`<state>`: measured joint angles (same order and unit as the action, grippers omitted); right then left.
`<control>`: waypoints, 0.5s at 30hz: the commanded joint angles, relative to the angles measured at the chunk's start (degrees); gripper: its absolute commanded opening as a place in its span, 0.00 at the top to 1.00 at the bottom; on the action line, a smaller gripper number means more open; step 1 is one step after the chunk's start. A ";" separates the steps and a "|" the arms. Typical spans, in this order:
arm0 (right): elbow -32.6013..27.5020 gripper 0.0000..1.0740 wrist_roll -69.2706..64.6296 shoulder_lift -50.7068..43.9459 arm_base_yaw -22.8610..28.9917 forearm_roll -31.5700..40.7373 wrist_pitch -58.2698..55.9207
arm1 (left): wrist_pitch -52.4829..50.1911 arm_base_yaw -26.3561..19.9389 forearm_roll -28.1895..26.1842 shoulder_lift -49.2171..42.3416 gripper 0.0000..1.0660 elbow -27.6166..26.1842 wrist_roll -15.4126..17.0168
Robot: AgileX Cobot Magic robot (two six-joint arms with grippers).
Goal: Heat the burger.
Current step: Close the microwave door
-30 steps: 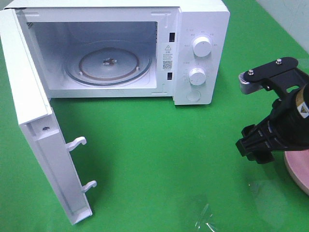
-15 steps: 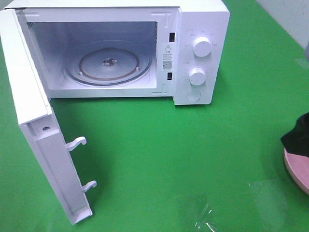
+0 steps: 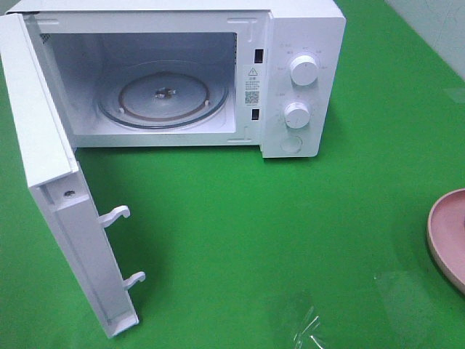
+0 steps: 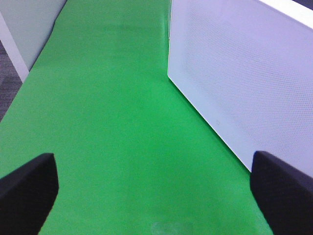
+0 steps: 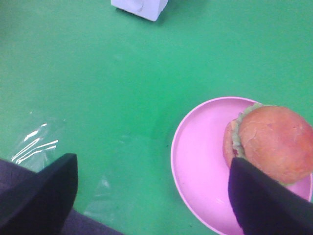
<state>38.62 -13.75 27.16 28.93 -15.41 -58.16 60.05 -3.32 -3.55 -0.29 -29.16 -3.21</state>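
Burger [image 5: 271,142] sits on pink plate [image 5: 195,171], off-centre, w/ right gripper [image 5: 151,196] above, jaws wide, holding nothing. Left gripper [image 4: 154,196] wide open, empty, near what's prob. the microwave door [image 4: 244,73]. Microwave [image 3: 290,80] open, turntable [image 3: 163,98] bare.

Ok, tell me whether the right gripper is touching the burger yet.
Apart. The right wrist view shows the right gripper open above the table, empty, with the burger lying on the pink plate below its fingers.
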 commanded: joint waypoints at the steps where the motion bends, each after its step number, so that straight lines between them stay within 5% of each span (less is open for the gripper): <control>1: -0.57 0.27 1.66 -3.04 -2.46 0.17 -0.17 | -0.46 -0.11 -0.34 -1.15 0.06 0.29 0.17; 15: -8.59 0.29 8.42 -21.43 -19.82 7.10 2.52 | -0.46 -0.11 -0.34 -1.15 0.06 0.29 0.17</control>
<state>30.77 -7.10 8.54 11.29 -9.00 -56.38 60.05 -3.32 -3.55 -0.29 -29.16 -3.21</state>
